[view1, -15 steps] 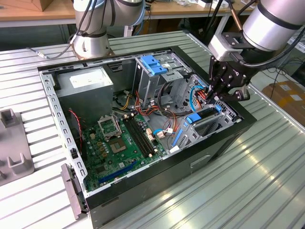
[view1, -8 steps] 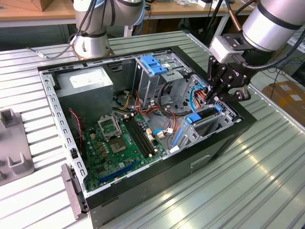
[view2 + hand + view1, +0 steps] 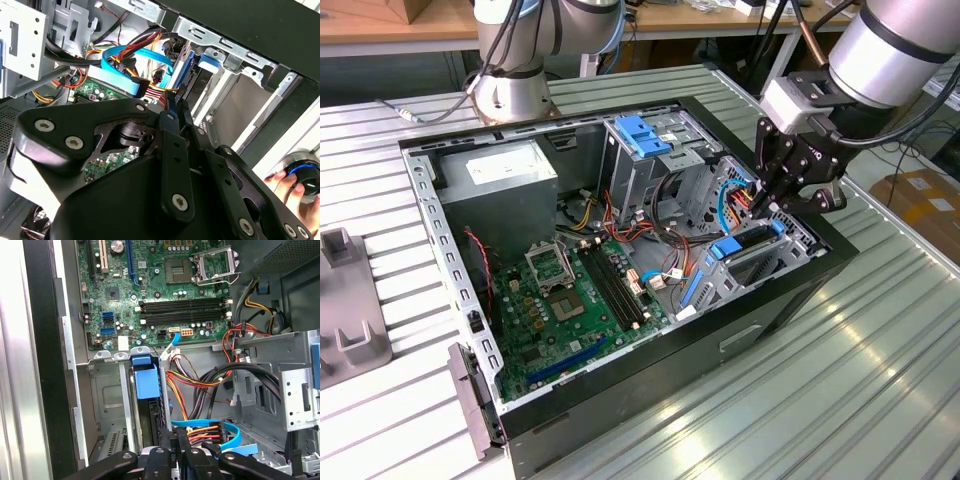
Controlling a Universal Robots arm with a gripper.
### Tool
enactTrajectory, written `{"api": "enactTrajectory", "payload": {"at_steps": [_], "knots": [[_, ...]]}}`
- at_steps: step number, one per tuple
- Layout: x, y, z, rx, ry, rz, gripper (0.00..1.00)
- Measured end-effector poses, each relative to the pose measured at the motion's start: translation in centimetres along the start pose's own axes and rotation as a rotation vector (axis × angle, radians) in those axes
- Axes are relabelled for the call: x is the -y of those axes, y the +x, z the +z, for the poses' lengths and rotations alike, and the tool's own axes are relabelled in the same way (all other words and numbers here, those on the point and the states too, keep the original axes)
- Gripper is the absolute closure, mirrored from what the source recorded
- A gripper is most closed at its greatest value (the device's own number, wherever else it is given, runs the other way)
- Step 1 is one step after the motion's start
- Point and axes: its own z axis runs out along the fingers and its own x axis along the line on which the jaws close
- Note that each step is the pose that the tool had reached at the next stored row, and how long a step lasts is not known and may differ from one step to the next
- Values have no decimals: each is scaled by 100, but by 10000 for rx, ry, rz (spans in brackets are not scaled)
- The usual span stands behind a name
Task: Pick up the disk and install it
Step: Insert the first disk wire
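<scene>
The gripper hangs inside the open computer case, at the small drive cage by the case's front wall on the exterior view's right. Its fingers are drawn close together on the rear edge of the disk, which stands on edge in that cage, blue carrier showing

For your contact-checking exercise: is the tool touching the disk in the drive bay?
Cannot tell. In the first wrist view the tool meets the disk edge, but no view shows contact or gap plainly.
</scene>
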Motion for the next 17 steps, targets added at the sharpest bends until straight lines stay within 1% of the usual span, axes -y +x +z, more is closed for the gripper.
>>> {"api": "enactTrajectory", "payload": {"at_steps": [17], "knots": [[14,3,43,-2,0,0,83]]}}
